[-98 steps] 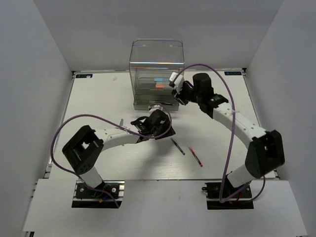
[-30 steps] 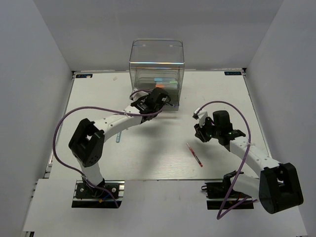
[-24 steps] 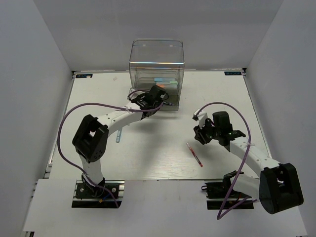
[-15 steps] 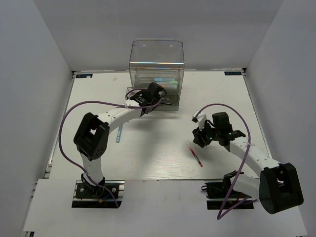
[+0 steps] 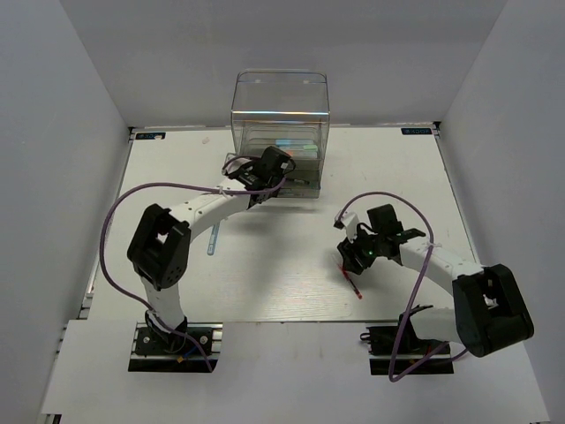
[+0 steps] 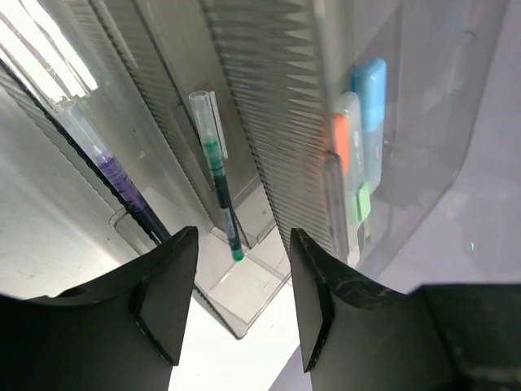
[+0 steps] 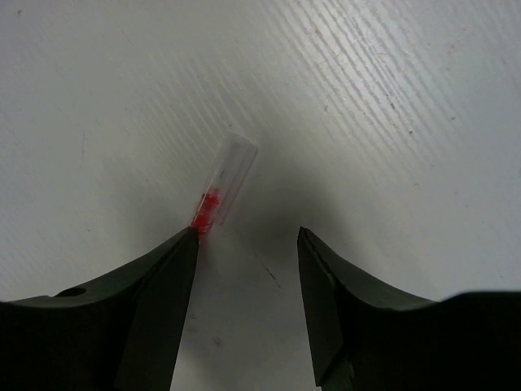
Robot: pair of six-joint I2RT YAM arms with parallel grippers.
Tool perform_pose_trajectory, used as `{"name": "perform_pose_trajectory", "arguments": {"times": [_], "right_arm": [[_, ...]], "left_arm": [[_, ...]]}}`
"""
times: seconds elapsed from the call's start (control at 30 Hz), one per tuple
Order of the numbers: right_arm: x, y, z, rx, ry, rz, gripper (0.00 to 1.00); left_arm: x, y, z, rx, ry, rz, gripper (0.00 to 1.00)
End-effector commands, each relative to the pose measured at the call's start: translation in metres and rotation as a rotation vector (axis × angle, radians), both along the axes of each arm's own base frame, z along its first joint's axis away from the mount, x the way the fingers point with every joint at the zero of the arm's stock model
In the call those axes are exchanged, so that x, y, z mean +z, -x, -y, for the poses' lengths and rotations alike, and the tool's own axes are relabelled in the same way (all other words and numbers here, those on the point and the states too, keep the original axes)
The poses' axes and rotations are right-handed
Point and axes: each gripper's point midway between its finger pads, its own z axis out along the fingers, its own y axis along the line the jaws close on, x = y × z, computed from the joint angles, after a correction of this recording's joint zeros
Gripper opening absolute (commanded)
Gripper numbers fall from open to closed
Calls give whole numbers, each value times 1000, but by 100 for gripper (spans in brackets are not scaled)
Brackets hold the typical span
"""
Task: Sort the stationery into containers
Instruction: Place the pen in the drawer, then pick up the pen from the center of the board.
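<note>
White counter (image 5: 177, 283) (walls on three sides). Clear plastic organiser (image 5: 280, 106) stands at the middle of the far edge, with stacked trays inside. Left arm (image 5: 207, 208) reaches from the near-left corner to the organiser's lower front. Right arm (image 5: 433, 261) bends low over the counter right of centre, toward the near edge.

Left fingers (image 6: 163, 301): open, nothing between them, pointed at the organiser's ribbed clear trays. Right fingers (image 7: 155, 309): open, tips down at the counter, only bare counter between them, by the red pen (image 7: 220, 191). The pen's red end sits right at the tip of the finger on that view's left (touching or not, cannot tell). It is not gripped.

The red pen lies flat on the counter, right of centre, nearer the near edge and well apart from the organiser. Its clear end points away from the wrist camera.

Inside the organiser (left wrist view): purple pen (image 6: 114, 175) in one tray and green pen (image 6: 218, 183) in the next. A light-blue marker (image 6: 370, 85) and an orange-capped marker (image 6: 340, 145) are packed side by side behind a ribbed wall.

Pale blue pen (image 5: 211, 243) lies on the counter left of centre, just beside the left arm.
</note>
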Motion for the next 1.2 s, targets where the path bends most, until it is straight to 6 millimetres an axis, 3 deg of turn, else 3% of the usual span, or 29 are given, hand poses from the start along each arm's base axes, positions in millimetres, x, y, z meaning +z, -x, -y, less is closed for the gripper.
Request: {"name": "perform_pose_trajectory", "arguments": {"times": [0.0,0.07,0.17,0.33,0.4,0.43,0.5,0.6,0.77,0.97,1.17], "right_arm": [[5,-4,-4,40,22,6,58],[5,-3,-7,52,24,3,58],[3,0,-10,66,33,-6,60],[9,-4,-14,54,44,16,60],[23,-13,-18,43,22,57,60],[27,-11,-21,58,9,58,60],[37,-10,-27,98,-14,72,60],[33,0,-31,137,-9,37,60],[23,21,-41,207,-15,-39,60],[11,26,-48,226,39,-75,60],[-3,30,-48,211,109,-80,58]], "left_arm": [[43,12,-4,-80,-48,77,59],[63,17,-5,-133,-103,122,59],[69,27,-15,-226,-275,116,62],[59,56,-51,-260,-427,59,65],[51,66,-60,-279,-451,65,65],[61,71,-64,-278,-441,92,66],[49,82,-74,-289,-462,71,67],[32,101,-97,-288,-494,16,69],[9,127,-133,-256,-576,-51,85],[-13,145,-149,-302,-657,-139,92],[-21,150,-159,-336,-726,-182,96]]}}
